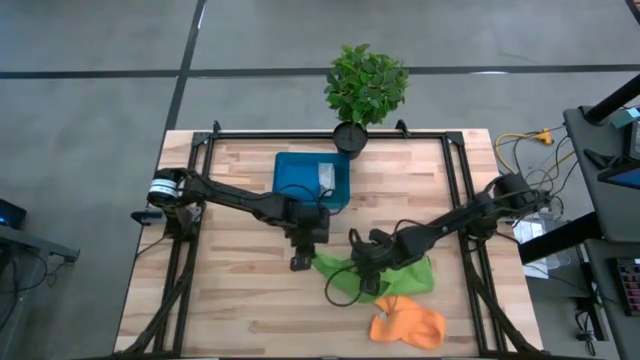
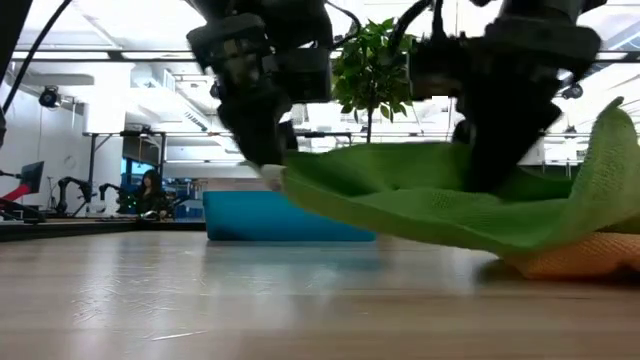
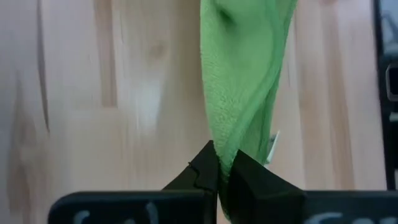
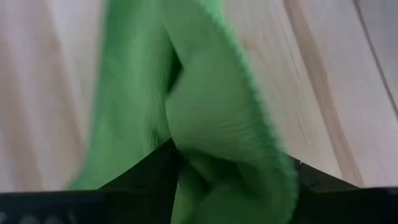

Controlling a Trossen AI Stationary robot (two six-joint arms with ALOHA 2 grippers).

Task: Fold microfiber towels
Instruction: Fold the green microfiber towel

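A lime green towel (image 1: 400,275) lies crumpled at the table's near middle. Its left end is raised off the wood, and its right part lies beside and partly on an orange towel (image 1: 405,325). My left gripper (image 1: 308,261) is shut on that raised left end. My right gripper (image 1: 368,285) stands open over the towel's middle, with a bulge of green cloth (image 4: 211,112) between its fingers. In the low view the green towel (image 2: 430,210) slopes down from my left gripper (image 2: 268,168) toward the orange towel (image 2: 590,258). My left gripper pinches the green towel's narrow bunched end (image 3: 221,146) between its two fingertips, beside a small white tag (image 3: 273,146). The fingers slant down at it from the table's left. That end hangs clear of the table, and the cloth runs fairly taut toward the right. My right gripper has its open fingers (image 4: 146,174) on either side of a raised fold of the green towel (image 4: 224,155), coming from above. The cloth lies against their inner sides.
A blue tray (image 1: 295,170) with a grey-white cloth (image 1: 325,177) in it sits at the far middle, just behind my left arm. A potted plant (image 1: 365,85) stands at the far edge. Bare wood lies to the near left.
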